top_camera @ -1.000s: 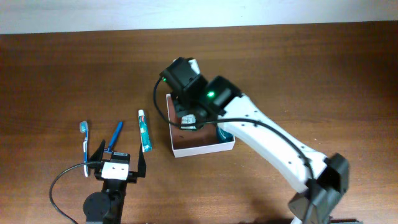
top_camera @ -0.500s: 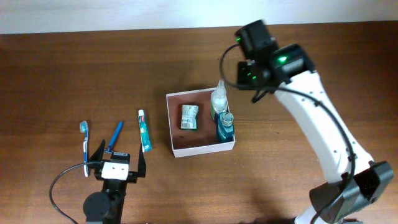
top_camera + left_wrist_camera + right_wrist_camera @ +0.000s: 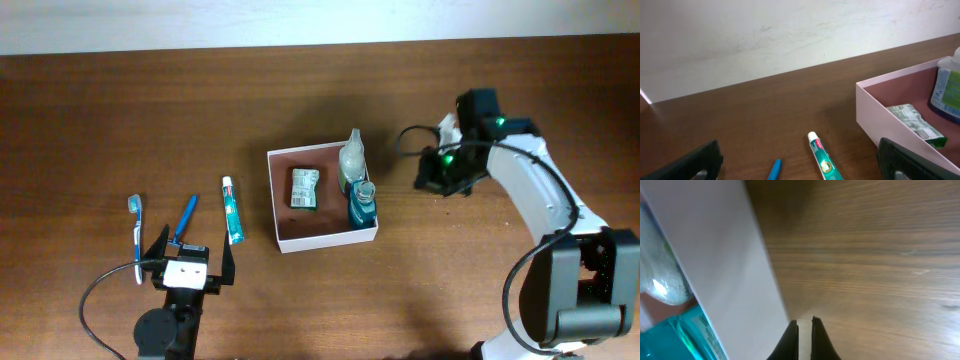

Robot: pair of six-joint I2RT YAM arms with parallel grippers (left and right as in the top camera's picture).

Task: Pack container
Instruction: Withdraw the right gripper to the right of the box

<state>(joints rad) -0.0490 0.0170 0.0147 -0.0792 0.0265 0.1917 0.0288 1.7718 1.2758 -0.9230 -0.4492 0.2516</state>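
The container (image 3: 283, 237) is a square white-walled box with a reddish-brown floor at mid table. It holds a green packet (image 3: 305, 188), a clear bottle (image 3: 351, 160) and a blue bottle (image 3: 362, 205). My right gripper (image 3: 430, 181) is shut and empty, low over the wood to the right of the container. In the right wrist view its fingertips (image 3: 804, 325) sit just beside the white wall (image 3: 730, 270). My left gripper (image 3: 190, 262) is open and empty at the front left. A toothpaste tube (image 3: 232, 210) lies ahead of it, also in the left wrist view (image 3: 822, 157).
A toothbrush (image 3: 136, 225) and a blue stick-like item (image 3: 185, 220) lie left of the toothpaste. The left wrist view shows the container's near wall (image 3: 890, 135), the green packet (image 3: 915, 125) and a pale wall behind the table.
My right arm has swung from above the container out to its right and come down low. The container's contents have come into view. The left arm has not moved.
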